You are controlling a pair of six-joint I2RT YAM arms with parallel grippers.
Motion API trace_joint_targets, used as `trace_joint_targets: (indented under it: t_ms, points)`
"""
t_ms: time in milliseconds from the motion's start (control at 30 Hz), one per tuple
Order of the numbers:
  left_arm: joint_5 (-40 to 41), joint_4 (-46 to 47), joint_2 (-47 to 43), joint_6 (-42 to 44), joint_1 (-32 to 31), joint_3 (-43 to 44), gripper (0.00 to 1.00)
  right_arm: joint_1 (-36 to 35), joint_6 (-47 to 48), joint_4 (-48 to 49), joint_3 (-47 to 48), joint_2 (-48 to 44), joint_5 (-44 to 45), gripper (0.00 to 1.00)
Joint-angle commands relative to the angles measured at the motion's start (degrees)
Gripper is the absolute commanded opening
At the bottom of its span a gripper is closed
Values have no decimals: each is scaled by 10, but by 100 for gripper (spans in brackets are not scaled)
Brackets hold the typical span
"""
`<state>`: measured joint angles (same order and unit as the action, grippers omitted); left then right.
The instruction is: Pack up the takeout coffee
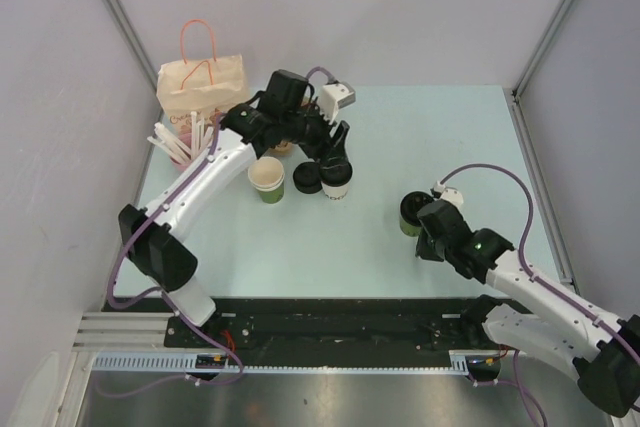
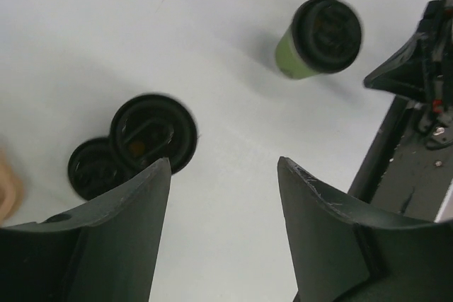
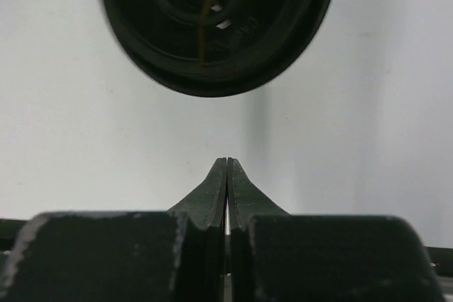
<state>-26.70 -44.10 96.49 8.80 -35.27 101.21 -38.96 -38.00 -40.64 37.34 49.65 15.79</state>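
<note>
I read the right gripper (image 3: 226, 162) as clenched on nothing, tips pressed together just short of the lidded green cup (image 3: 216, 19), which stands on the table (image 1: 450, 137) right of centre. Left gripper (image 2: 223, 164) is released, jaws apart, near the lidded white cup (image 2: 152, 132) mid-table. A second black lid (image 2: 95, 167) sits just beside it.

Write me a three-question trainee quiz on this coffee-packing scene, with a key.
1. True or false: the right gripper is shut on the green-sided paper cup with a round black plastic lid.
2. The left gripper is: A open, B shut on a straw, C shut on a lid.
3. Which arm reaches nearer the white-sided paper cup with a round black plastic lid?
Key: 1 false, it is shut on nothing. 2 A. 3 the left arm.
</note>
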Motion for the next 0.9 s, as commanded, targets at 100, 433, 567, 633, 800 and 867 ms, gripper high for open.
trace_joint_targets:
  t_ms: [100, 433, 567, 633, 800, 867]
  points:
    - [27, -19, -75, 61, 63, -63, 68, -6, -17, 158, -77, 18, 87, 0]
    - [57, -20, -105, 78, 105, -85, 69, 23, 5, 282, -101, 87, 105, 0]
    - [51, -20, -98, 76, 112, -87, 69, 47, 19, 319, -103, 116, 79, 0]
    - [48, -20, -96, 76, 111, -88, 69, 54, 33, 335, -102, 122, 72, 0]
    - [43, -20, -86, 76, 111, -92, 68, 68, 50, 334, -103, 118, 71, 0]
    - [42, -20, -84, 76, 111, -90, 69, 65, 53, 328, -105, 116, 71, 0]
